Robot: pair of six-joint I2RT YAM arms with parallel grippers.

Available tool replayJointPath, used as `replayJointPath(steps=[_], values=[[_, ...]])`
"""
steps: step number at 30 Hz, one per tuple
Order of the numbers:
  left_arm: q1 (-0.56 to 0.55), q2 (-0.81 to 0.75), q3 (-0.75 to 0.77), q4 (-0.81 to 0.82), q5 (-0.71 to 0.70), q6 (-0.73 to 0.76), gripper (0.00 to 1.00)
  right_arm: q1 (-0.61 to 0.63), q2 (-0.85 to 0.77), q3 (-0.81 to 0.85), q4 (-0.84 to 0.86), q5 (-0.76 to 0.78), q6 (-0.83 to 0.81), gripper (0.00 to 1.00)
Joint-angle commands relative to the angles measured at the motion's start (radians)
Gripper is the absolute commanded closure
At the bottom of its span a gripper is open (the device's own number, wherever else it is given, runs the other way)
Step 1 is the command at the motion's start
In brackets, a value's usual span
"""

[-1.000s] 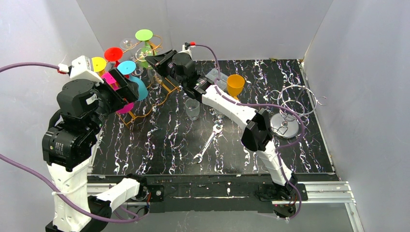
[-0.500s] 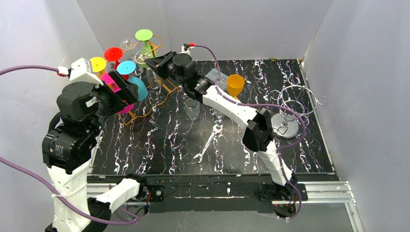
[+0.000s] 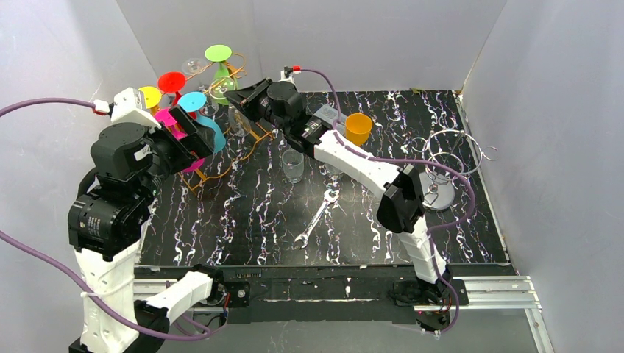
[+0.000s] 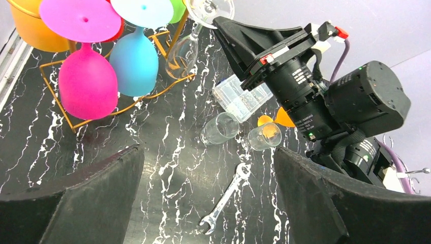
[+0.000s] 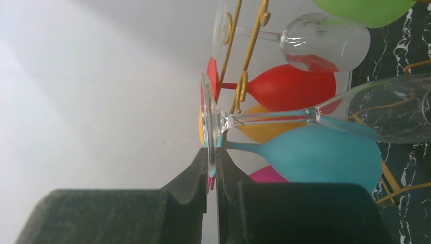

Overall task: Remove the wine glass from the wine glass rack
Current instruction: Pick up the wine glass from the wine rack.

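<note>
The gold wire wine glass rack (image 3: pixel 221 168) stands at the back left with coloured glasses hanging bowl down. My right gripper (image 3: pixel 237 94) is shut on the flat foot of a clear wine glass (image 5: pixel 391 109) at the rack's right end. The right wrist view shows the fingertips (image 5: pixel 203 162) pinching the rim of that foot, beside the rack's rails (image 5: pixel 243 81). The clear wine glass (image 4: pixel 183 48) hangs tilted, and I cannot tell whether its stem is still between the rails. My left gripper (image 4: pixel 206 151) is open and holds nothing, up beside the pink glass (image 3: pixel 173 121).
Pink (image 4: pixel 86 84), blue (image 4: pixel 134 61), red (image 5: pixel 289 89) and green glasses, plus another clear one (image 5: pixel 325 48), hang on the rack. On the table are two tumblers (image 3: pixel 293 163), an orange cup (image 3: pixel 358 126), a clear box (image 4: pixel 241 94), a wrench (image 3: pixel 316 217) and a silver wire stand (image 3: pixel 441 176).
The right arm has shifted slightly to the right with the clear glass still pinched. The left arm has barely moved and stays open.
</note>
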Motion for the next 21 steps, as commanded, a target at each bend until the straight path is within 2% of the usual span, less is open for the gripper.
replayJointPath(steps=[1,9,15,21], values=[[0.004,0.011,-0.007,0.016,0.017,-0.005,0.02,0.007,-0.076,0.017,0.050,-0.009,-0.017,0.99],[0.004,0.033,-0.009,0.016,0.013,0.000,0.08,0.007,-0.106,-0.018,0.047,-0.025,-0.024,0.99],[0.005,0.084,0.025,0.019,0.076,-0.025,0.29,0.003,-0.222,-0.166,0.048,-0.042,-0.062,0.99],[0.004,0.124,0.003,0.064,0.184,-0.087,0.47,-0.025,-0.422,-0.405,0.084,-0.078,-0.076,0.99]])
